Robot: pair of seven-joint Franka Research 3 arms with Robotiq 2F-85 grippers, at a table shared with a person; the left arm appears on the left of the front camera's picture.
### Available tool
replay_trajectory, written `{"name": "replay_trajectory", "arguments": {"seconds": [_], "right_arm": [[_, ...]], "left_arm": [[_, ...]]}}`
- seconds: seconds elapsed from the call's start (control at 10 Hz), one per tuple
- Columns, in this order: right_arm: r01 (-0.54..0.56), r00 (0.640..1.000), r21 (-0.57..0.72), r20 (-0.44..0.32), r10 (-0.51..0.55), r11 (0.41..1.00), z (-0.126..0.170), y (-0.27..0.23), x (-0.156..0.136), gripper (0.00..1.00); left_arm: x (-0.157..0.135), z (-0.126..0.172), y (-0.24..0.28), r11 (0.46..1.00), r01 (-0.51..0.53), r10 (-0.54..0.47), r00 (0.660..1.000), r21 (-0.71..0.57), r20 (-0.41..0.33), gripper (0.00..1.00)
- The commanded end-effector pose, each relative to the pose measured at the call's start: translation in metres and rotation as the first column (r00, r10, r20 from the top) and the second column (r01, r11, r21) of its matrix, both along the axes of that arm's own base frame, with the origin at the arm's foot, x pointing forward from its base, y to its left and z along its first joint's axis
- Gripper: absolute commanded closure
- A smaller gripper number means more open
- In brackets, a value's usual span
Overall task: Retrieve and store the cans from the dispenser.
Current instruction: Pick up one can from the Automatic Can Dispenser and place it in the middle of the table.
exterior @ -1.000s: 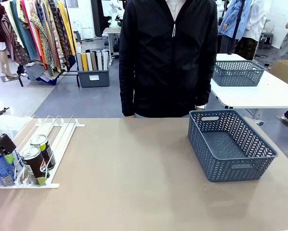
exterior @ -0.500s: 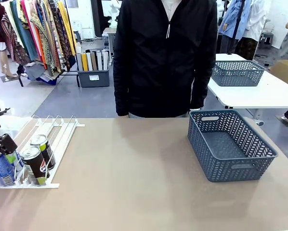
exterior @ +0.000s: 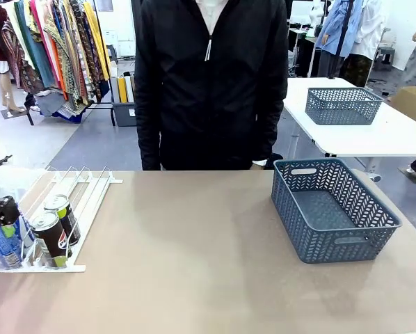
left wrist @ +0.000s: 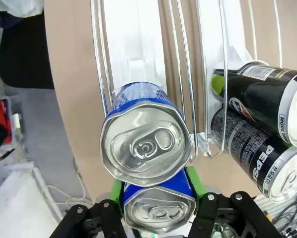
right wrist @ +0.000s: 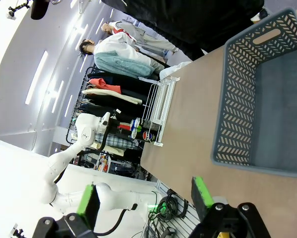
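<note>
Blue can point(left wrist: 158, 210) | left claw point(left wrist: 156, 186) clamped on it | second blue can point(left wrist: 146, 144) behind | dark cans point(left wrist: 262, 106) beside | right claw point(right wrist: 143, 198) agape

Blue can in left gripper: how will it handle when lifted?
Blue can: smooth round wall pinched by the left gripper, may slip or twist. Tab looks sealed, so probably full, heavy. Rear can likely slides down the dispenser.

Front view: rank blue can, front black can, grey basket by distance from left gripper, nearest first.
1. blue can: clamped in the left gripper, table's left edge.
2. front black can: just right of it, on the dispenser.
3. grey basket: table's right side.
</note>
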State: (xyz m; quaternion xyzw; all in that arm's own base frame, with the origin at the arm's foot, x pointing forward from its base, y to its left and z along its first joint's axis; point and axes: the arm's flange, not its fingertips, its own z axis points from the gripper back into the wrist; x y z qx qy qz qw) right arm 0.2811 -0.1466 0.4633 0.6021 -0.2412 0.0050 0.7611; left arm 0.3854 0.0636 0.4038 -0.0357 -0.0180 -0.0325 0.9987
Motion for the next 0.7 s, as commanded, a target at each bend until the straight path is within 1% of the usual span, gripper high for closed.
{"name": "replay_trajectory", "arguments": {"seconds": [0.0,0.2,0.3,0.4,0.6], "right_arm": [[0.009,1.000,0.021,0.021,-0.009,1.000,0.004,0.001,0.003,0.00],[0.009,1.000,0.021,0.021,-0.009,1.000,0.004,0.001,0.003,0.00],[0.009,1.000,0.021,0.021,-0.009,1.000,0.004,0.001,0.003,0.00],[0.009,1.000,0.021,0.021,-0.009,1.000,0.004,0.001,0.003,0.00],[0.009,1.000,0.021,0.021,-0.009,1.000,0.004,0.001,0.003,0.00]], "left_arm": [[0.003,-0.002,0.000,1.000,-0.020,0.020,1.000,0.001,-0.002,1.00],[0.002,-0.001,0.001,1.000,-0.013,0.013,1.000,0.000,0.004,1.00],[-0.003,0.009,0.001,1.000,-0.009,0.009,1.000,0.003,0.030,1.00],[-0.011,0.026,-0.002,1.000,0.007,-0.007,0.998,0.005,0.060,1.00],[-0.035,0.075,-0.005,0.998,0.050,-0.056,0.991,0.044,0.123,1.00]]}}
